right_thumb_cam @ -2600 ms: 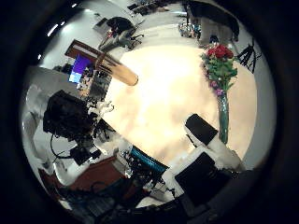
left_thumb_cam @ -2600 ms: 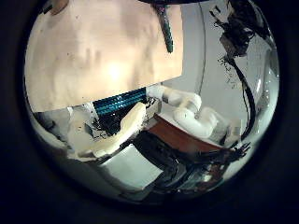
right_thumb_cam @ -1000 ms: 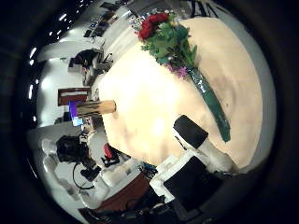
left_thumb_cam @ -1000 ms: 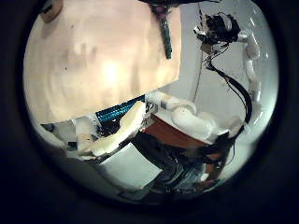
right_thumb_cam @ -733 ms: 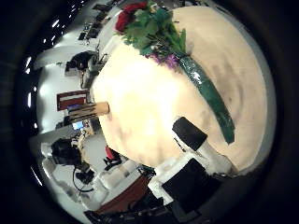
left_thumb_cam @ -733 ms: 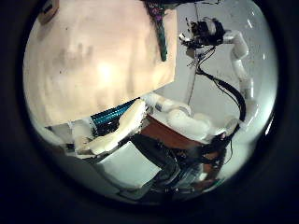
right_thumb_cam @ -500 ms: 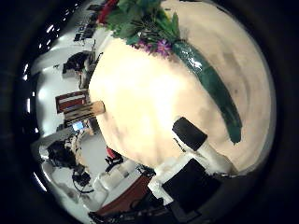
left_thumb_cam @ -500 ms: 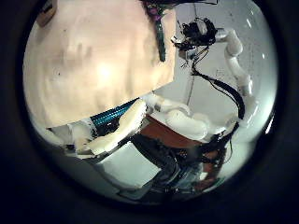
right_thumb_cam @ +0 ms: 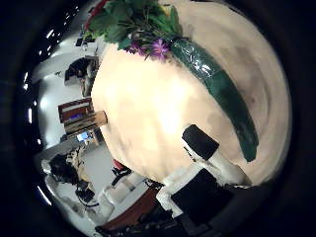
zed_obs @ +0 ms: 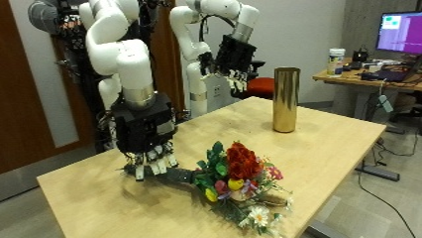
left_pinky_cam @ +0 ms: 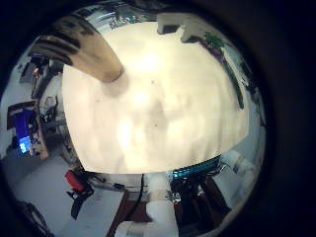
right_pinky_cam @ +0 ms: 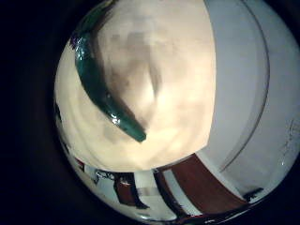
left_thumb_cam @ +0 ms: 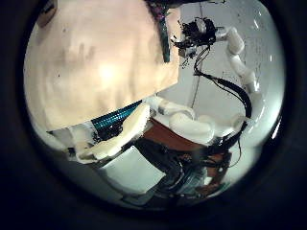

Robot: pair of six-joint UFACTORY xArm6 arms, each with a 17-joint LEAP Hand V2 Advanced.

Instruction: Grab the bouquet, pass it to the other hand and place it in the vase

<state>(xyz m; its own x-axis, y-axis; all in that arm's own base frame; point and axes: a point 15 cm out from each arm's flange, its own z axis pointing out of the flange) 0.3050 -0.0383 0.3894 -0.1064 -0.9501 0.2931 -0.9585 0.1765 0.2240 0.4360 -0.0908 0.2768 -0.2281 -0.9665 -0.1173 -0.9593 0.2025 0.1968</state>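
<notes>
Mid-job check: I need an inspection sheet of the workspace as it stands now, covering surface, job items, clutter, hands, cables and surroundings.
Surface: light wooden table, bare apart from the job's things.
Job's things: bouquet of red and mixed flowers in green wrap lying flat on the table; tall cylindrical gold vase upright, apart from it.
Clutter: nothing seen.
Hands: right hand low over the bouquet's stem end, fingers pointing down; contact cannot be judged. Left hand raised behind the vase, holding nothing.
Cables: nothing seen on the table.
Surroundings: desk with a monitor beyond the table.
</notes>
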